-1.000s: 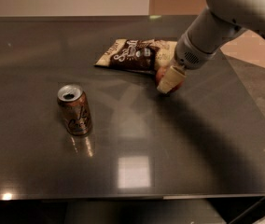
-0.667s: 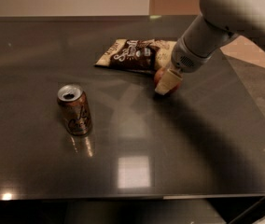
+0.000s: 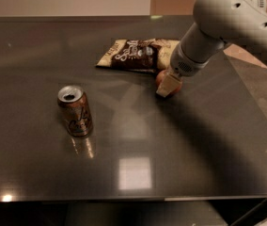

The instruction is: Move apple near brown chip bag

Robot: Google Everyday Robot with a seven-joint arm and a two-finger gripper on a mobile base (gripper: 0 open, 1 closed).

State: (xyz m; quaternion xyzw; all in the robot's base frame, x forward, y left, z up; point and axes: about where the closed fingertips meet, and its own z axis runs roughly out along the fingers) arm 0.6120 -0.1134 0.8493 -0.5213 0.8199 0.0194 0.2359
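The red apple [image 3: 160, 77] sits low at the table surface just in front of the brown chip bag [image 3: 138, 54], which lies flat at the back centre of the dark table. My gripper [image 3: 168, 85] comes down from the upper right and is opening around the apple. One cream finger [image 3: 167, 84] crosses the apple's front and the other finger is hidden behind it. The apple is about a finger's width from the bag's near edge.
A brown drink can [image 3: 75, 110] stands upright at the left, well apart from the apple. The grey arm [image 3: 227, 18] fills the upper right. The table's front edge [image 3: 133, 199] runs along the bottom, and its right edge [image 3: 265, 107] slants away.
The gripper with the apple has shifted slightly left and toward the front. The arm has swung leftward above it. The bag and the can have not moved.
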